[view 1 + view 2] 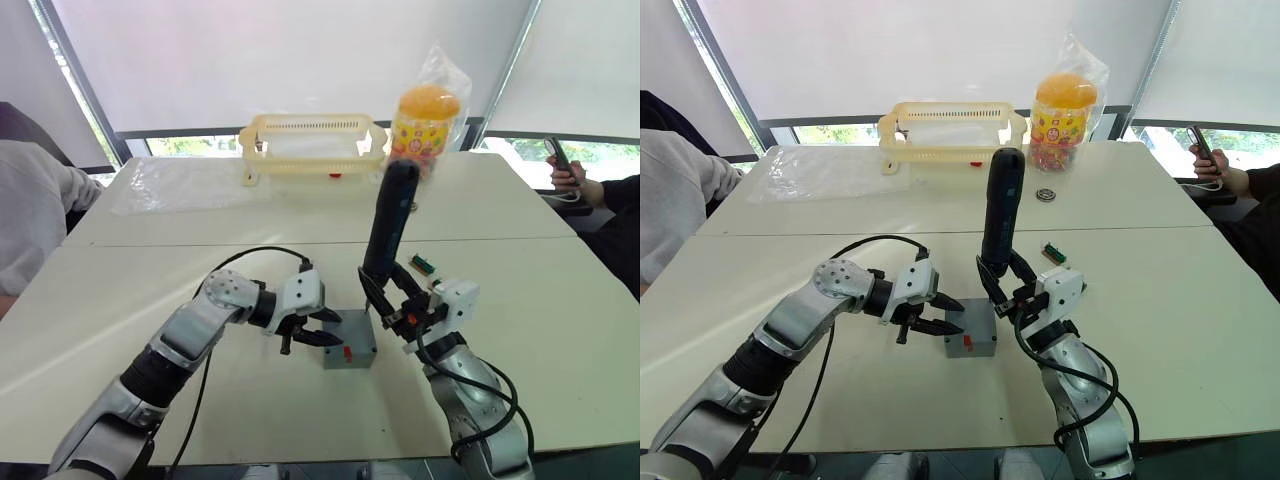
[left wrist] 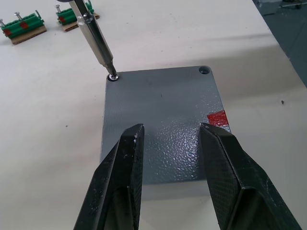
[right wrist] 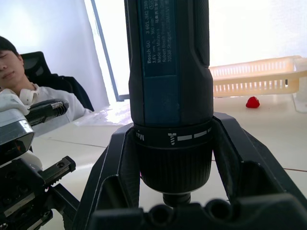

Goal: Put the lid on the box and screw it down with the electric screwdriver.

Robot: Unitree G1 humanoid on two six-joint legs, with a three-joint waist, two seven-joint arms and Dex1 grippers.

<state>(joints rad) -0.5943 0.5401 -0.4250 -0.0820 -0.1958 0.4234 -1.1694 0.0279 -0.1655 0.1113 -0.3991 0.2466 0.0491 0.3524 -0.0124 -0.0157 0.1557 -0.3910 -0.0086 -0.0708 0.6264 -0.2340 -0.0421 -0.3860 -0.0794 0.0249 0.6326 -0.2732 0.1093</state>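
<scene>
The grey box (image 1: 352,358) with a red mark on its side stands near the table's front edge. The lid (image 2: 160,110) lies flat on top of it, with a red patch and an empty screw hole at one corner. My left gripper (image 1: 312,338) is open, its two black fingers (image 2: 122,177) spread over the lid's left edge; I cannot tell if they touch it. My right gripper (image 1: 395,292) is shut on the electric screwdriver (image 1: 390,222), which stands nearly upright. Its metal bit (image 2: 96,36) sits on a screw in the lid's far corner.
A pale yellow basket (image 1: 312,145) and a candy jar (image 1: 425,120) stand at the back, with a clear plastic bag (image 1: 180,185) to the left. Green blocks holding screws lie right of the box. People sit at both sides, a sleeve (image 1: 30,210) left, a hand with a phone (image 1: 565,165) right.
</scene>
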